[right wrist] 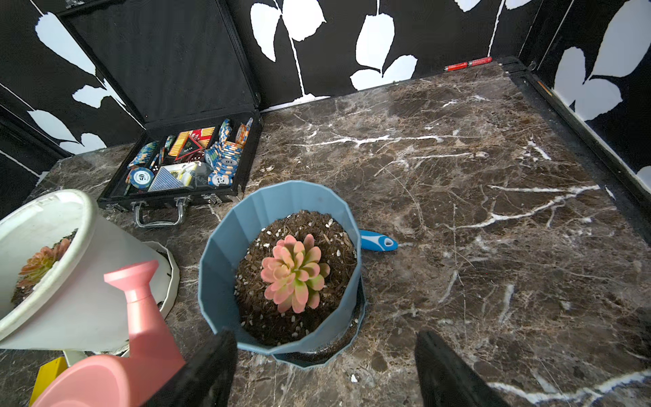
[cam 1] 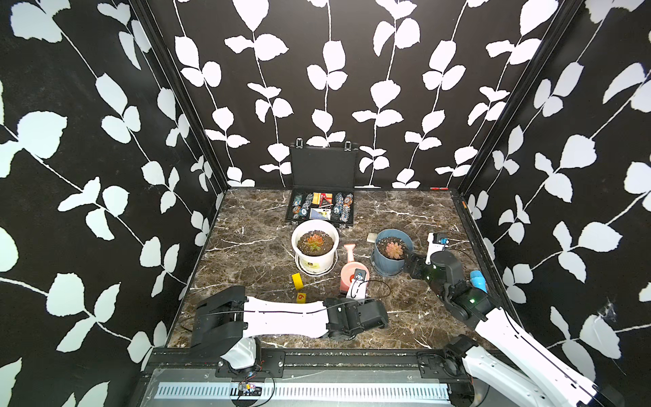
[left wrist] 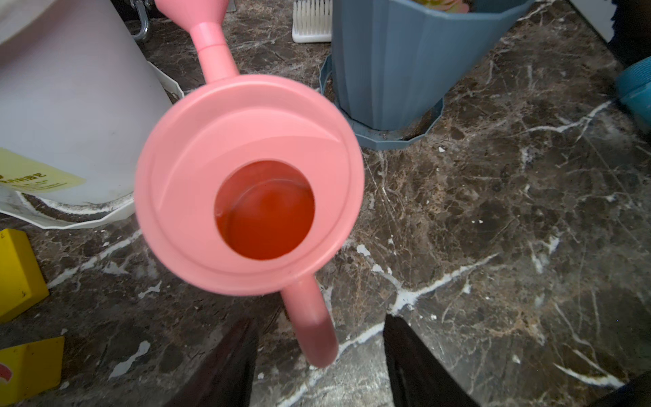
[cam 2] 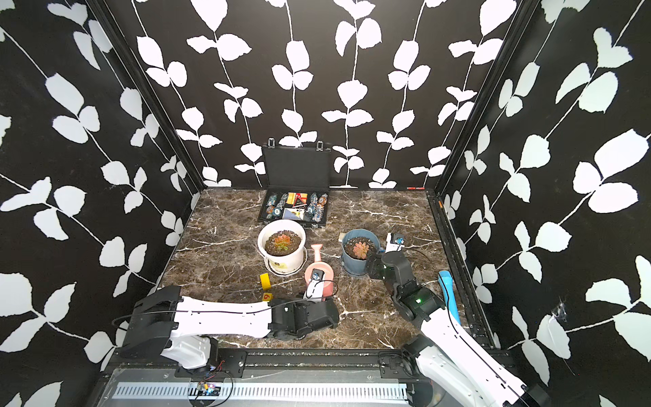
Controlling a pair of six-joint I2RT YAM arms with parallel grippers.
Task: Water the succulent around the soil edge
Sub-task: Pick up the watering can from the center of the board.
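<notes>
Gaps are showing b/w the left fingers (left wrist: pixel 232 363) and the handle (left wrist: pixel 315 334) of the pink watering can (left wrist: pixel 246 141). The fingers are standing partly open, one on each side of the handle, gripping nothing. The can is standing upright on the desk (left wrist: pixel 493 229) w/ liquid showing through its round top opening. Its spout is pointing away from the arm and passing b/w the two pots.

The right fingers (right wrist: pixel 447 370) are standing wide open and holding nothing. The near wall of the blue-grey pot (right wrist: pixel 225 246) is sitting b/w them. One finger is lying just beside the rim, though I cannot tell if it is touching, and the other is staying well apart. That pot is holding a pale pink rosette (right wrist: pixel 294 273) in dark soil and is resting on a matching saucer.

The succulent (cam 1: pixel 312 243), orange-red ctr w/ green leaves, is sitting mid white pot (cam 1: pixel 327 259), just left of the can in a top view. The soil edge (cam 1: pixel 326 244) is ringing the plant inside the wide white rim. The white pot is standing on a white saucer.

Two yellow blocks (cam 1: pixel 297 281) are lying in front of the white pot, near the left arm. An open black case (cam 1: pixel 322 208) of poker chips and cards is sitting behind that pot, its lid leaning by the back wall. A white brush (cam 1: pixel 371 236) is lying just behind the blue-grey pot.
</notes>
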